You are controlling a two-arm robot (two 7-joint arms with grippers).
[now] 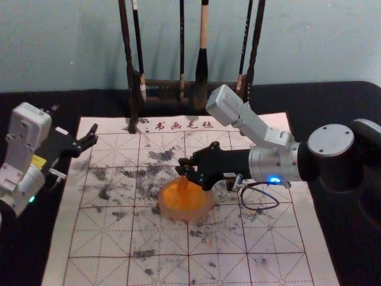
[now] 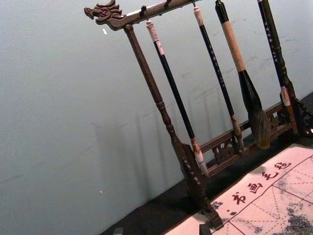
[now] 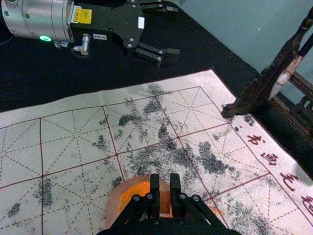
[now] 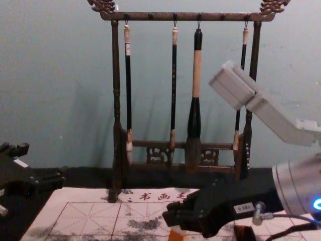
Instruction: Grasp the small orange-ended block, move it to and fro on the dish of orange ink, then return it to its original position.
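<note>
Head view: the right end effector (image 1: 183,168) reaches in from the right side of the frame, its tips over the far part of the dish (image 1: 169,212), near mid-frame. The block (image 1: 183,186) hangs below those tips, its long axis roughly upright, lower end towards the orange ink (image 1: 194,198); whether it touches, I cannot tell. The dish sits on the mat (image 1: 256,271). The left end effector (image 1: 74,122) is parked at the left, fingers spread and holding nothing, farther from the block.

Left wrist view: the rack (image 2: 159,105) with its hanging brushes, and a corner of the mat at lower right.

Right wrist view: at the bottom of the frame the fingers are closed on the block, one on each side, the gap just its width. The dish lies behind it, ink showing on either side.

Chest view: the block's orange part pokes out beneath the right tips, low in the frame. The stroke to and fro calls for a small sideways sweep, the block kept upright; pressing too hard could probably tilt it or drag the dish.
</note>
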